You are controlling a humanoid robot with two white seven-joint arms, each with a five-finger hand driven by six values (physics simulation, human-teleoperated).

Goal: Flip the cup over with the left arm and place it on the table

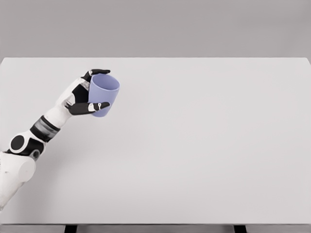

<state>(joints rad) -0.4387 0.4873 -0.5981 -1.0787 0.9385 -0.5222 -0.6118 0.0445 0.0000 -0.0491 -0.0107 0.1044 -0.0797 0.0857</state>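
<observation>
left robot hand (pixel 86 93) gripping cup (pixel 102 95), table (pixel 204 145)

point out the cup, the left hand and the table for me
cup (pixel 104 93), head view, on its lavender side wall
left hand (pixel 80 96), head view, on the palm behind the cup
table (pixel 209 145), head view, on a bare part of its white top

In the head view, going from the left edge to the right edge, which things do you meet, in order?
White robot left arm → its black-fingered left hand → light purple plastic cup held in that hand → bare white table top up to the right edge.
</observation>
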